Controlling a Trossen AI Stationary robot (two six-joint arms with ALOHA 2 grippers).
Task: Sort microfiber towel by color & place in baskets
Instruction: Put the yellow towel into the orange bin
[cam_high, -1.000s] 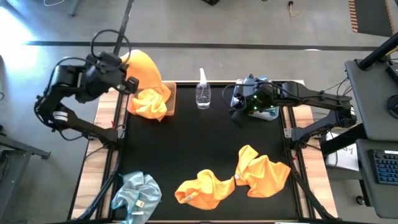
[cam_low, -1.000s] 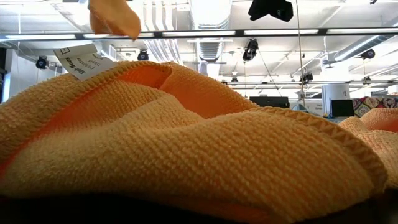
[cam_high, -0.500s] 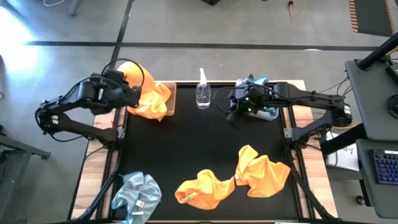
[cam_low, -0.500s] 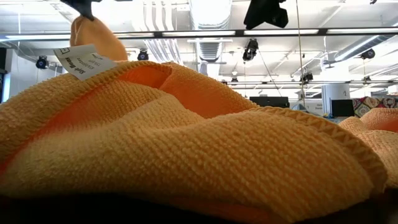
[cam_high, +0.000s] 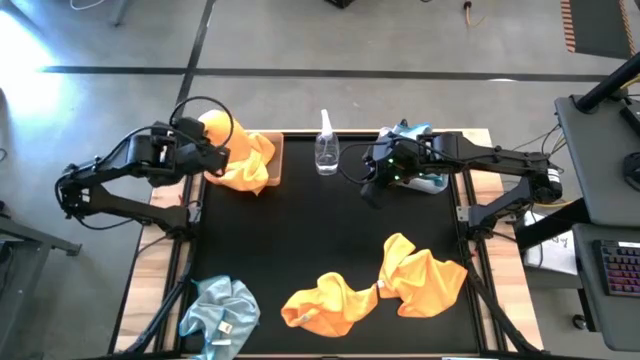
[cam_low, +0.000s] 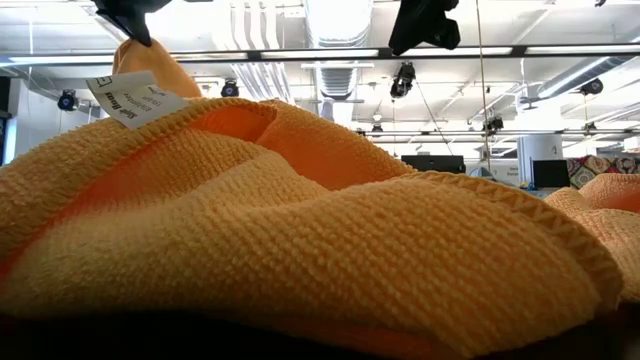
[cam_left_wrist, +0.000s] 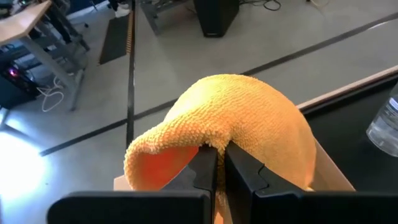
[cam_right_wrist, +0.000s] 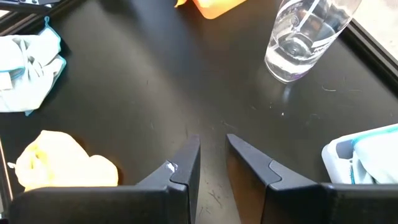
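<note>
My left gripper (cam_high: 213, 156) is shut on an orange towel (cam_high: 222, 132) over the tan basket (cam_high: 272, 160), which holds another orange towel (cam_high: 245, 165). The low view shows this gripper (cam_low: 128, 14) with the held towel (cam_low: 150, 62) below it. My right gripper (cam_high: 373, 187) hangs open over bare black mat beside the grey-blue basket (cam_high: 432, 182), which holds pale blue towels (cam_high: 410, 132). Two orange towels (cam_high: 325, 303) (cam_high: 422, 272) and a pale blue towel (cam_high: 220, 310) lie on the mat's near part. My left gripper pinches a fold of the orange towel (cam_left_wrist: 214, 142) between its two fingers (cam_left_wrist: 204, 168). The cloth bulges in a rounded hump (cam_left_wrist: 249, 112) beyond the fingertips. The towel's lower part (cam_high: 240, 160) rests on the towel in the tan basket.
A clear spray bottle (cam_high: 326, 150) stands at the mat's far edge between the two baskets; it also shows in the right wrist view (cam_right_wrist: 305, 37). An orange towel with a white tag (cam_low: 130, 98) fills the low view's foreground. Bare mat (cam_high: 300, 230) lies in the middle.
My left gripper has come down toward the tan basket, still shut, and the held orange towel has sunk with it from high above the basket's far left to just over it. My right gripper has shifted slightly toward the table's left and near side.
</note>
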